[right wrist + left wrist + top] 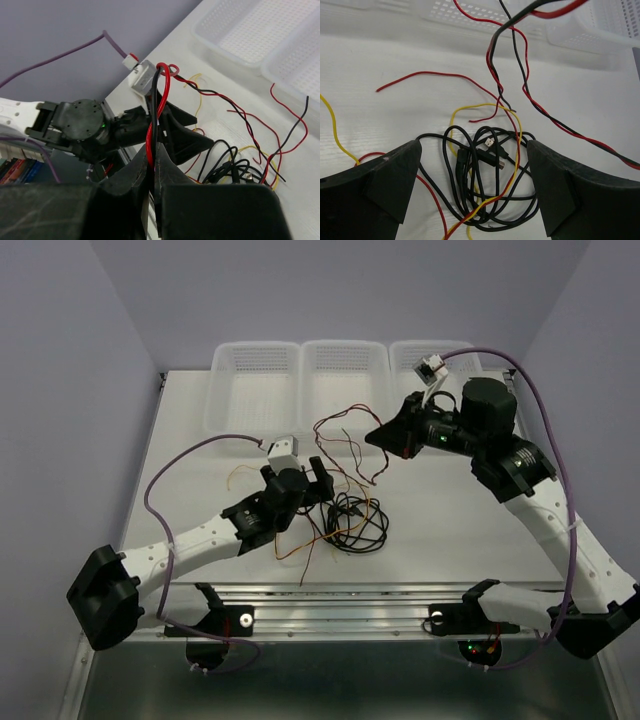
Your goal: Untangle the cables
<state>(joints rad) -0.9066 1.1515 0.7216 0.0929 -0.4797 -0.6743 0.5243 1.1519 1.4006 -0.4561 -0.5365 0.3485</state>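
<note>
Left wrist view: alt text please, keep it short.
The left gripper, jaws wide open, hangs over a coil of black cable on a white table, with a yellow wire and a red wire running through it. A red-and-black pair rises toward the upper right, past white baskets.

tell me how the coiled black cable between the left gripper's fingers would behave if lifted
Probably floppy: the black cable lies in loose, uneven loops, so it would likely sag and uncoil. It looks light, being thin. It may drag the yellow wire and red wire along, since both cross its coil under the open left gripper.
</note>
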